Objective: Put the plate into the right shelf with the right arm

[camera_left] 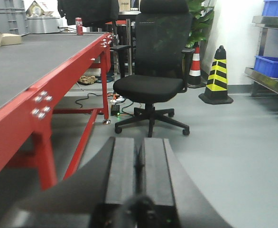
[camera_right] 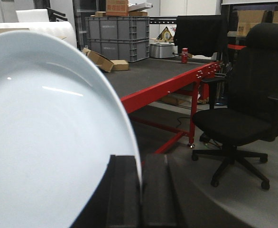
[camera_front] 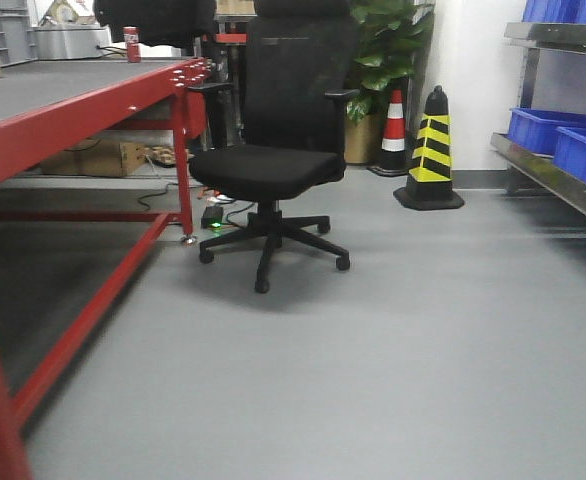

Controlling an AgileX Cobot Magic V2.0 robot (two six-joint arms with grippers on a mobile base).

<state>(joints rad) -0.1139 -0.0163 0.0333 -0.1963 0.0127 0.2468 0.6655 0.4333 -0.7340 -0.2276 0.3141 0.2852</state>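
right gripper [camera_right: 140,164]: closed to a narrow slit, with the rim of the plate pinched between its two fingers.
plate [camera_right: 49,133]: white and unmarked, held on edge and tilted. It fills the left half of the right wrist view and does not show in the front view. Its lower edge is out of frame, so whether it rests on anything cannot be told.
left gripper [camera_left: 140,145]: fingers pressed together with nothing between them, held level above table height.
floor [camera_front: 393,360]: grey.
chair [camera_right: 238,118]: black office chair, standing between the table and the shelf.
table [camera_right: 167,85]: red frame, grey top. It lies beyond the plate in the right wrist view.
cone [camera_front: 431,150]: black with yellow stripes, near the shelf's end.
right shelf [camera_front: 558,180]: steel rails at the right edge of the front view, absent from the right wrist view.
bins [camera_front: 563,140]: blue, sitting on the shelf rail. No plate is seen on or among them.
done, by judgement: the plate is gripped by the right gripper.
left, by judgement: swing the plate over to the right shelf, set it down and let go. This is likely the larger share of the task.
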